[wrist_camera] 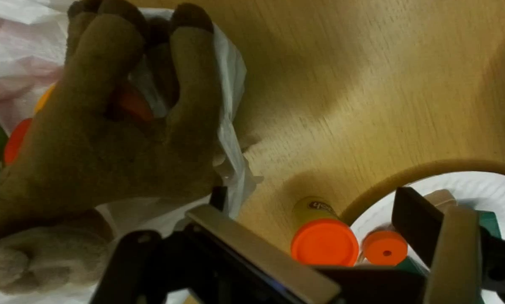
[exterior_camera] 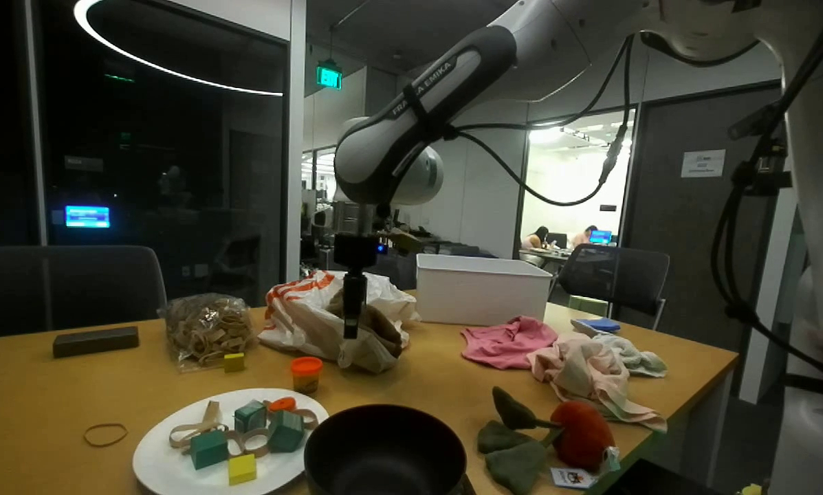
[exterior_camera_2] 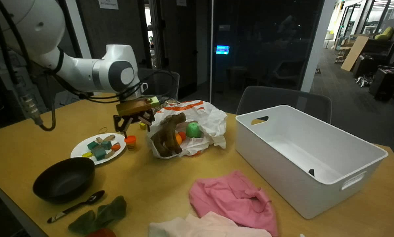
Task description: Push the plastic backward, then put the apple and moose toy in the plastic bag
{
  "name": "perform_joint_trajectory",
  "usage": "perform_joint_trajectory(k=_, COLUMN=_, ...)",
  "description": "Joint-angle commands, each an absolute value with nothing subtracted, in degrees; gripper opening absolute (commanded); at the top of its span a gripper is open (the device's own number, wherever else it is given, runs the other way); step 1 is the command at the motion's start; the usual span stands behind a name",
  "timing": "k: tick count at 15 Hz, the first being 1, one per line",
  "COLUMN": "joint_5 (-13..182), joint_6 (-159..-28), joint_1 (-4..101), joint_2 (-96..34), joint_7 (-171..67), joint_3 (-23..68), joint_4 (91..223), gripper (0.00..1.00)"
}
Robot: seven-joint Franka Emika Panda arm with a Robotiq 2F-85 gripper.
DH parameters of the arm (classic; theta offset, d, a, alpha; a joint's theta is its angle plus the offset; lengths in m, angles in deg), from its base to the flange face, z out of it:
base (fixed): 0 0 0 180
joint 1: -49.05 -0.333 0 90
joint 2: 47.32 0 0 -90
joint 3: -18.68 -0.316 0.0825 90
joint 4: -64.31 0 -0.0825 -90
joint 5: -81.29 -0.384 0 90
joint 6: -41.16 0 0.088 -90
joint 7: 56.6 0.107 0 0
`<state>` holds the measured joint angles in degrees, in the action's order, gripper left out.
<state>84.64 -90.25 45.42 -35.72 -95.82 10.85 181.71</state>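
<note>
The plastic bag (exterior_camera_2: 213,123), whitish with red-orange markings, lies on the table with its mouth spread. At that mouth the brown moose toy (exterior_camera_2: 168,136) rests on the bag's film, in the wrist view (wrist_camera: 130,156) with legs pointing up. Behind it inside the bag shows a green round fruit (exterior_camera_2: 193,130) that looks like the apple, beside red and orange round pieces partly hidden by the toy. My gripper (wrist_camera: 315,209) is open and holds nothing. It hangs beside the moose toy, above the orange-lidded cup (wrist_camera: 324,242); one finger overlaps the bag's edge in the wrist view.
A white plate (exterior_camera: 151,447) with blocks and bands lies near the cup, next to a black pan (exterior_camera_2: 65,181). A white box (exterior_camera_2: 282,171) stands beyond the bag. Also around are a pink cloth (exterior_camera_2: 231,197), a bag of rubber bands (exterior_camera: 208,330) and a red plush (exterior_camera: 583,433) with leaves.
</note>
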Motion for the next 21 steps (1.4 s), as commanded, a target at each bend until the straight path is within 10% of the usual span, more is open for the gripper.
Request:
perform_joint_trajectory(k=1, joint_5=85.68, joint_6=-94.96, joint_1=45.32, joint_2=-34.65, joint_7=-93.84, joint_3=11.11, joint_4=182.57, gripper=1.0)
perform_joint_trajectory(k=6, joint_5=86.82, joint_6=-100.99, joint_1=45.88, joint_2=-32.04, joint_7=-93.52, joint_3=11.61, joint_4=183.03, gripper=1.0)
perform_joint_trajectory(k=7, joint_5=86.86, joint_6=-102.0, joint_1=46.1, joint_2=-31.67, joint_7=-93.54, joint_3=11.63, joint_4=183.2, gripper=0.75)
perform_joint_trajectory(k=16, joint_5=86.3, joint_6=-104.29, joint_1=47.55, joint_2=-30.94, joint_7=-93.49, joint_3=11.57, joint_4=183.99, gripper=0.14)
perform_joint_trajectory(k=21, joint_5=85.75, joint_6=-100.99, joint_1=48.23, joint_2=-31.45, joint_7=-92.91, joint_3=11.66, joint_4=183.51, gripper=0.12)
